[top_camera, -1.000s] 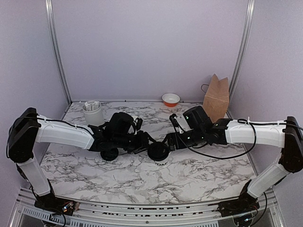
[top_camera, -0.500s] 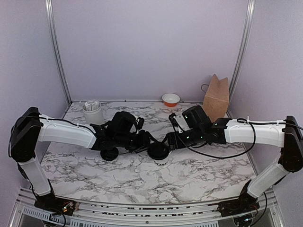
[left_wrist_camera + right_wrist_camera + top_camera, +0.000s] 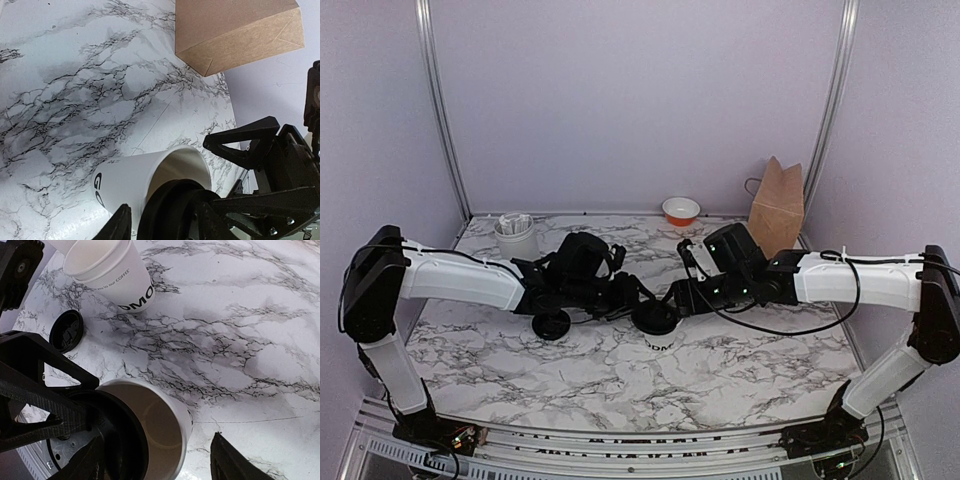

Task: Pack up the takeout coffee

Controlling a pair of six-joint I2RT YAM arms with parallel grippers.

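Left of paper bag [image 3: 777, 207], far from bench [image 3: 740, 370] edges, left hand [image 3: 162, 222] clamping black lid [image 3: 170, 205] half over white cup [image 3: 130, 180], right hand [image 3: 160, 456] straddling it, grip unclear.

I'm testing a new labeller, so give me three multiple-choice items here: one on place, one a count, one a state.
1. The brown paper bag stands: A far right, B near left, C centre.
2. Black lids in view: A one, B two, C four.
3. The single cup has its mouth: A sealed, B partly uncovered, C crushed.
Key: 1A, it is by the right back corner; 2B, the cup's lid plus a loose lid; 3B, white interior shows beside the lid.
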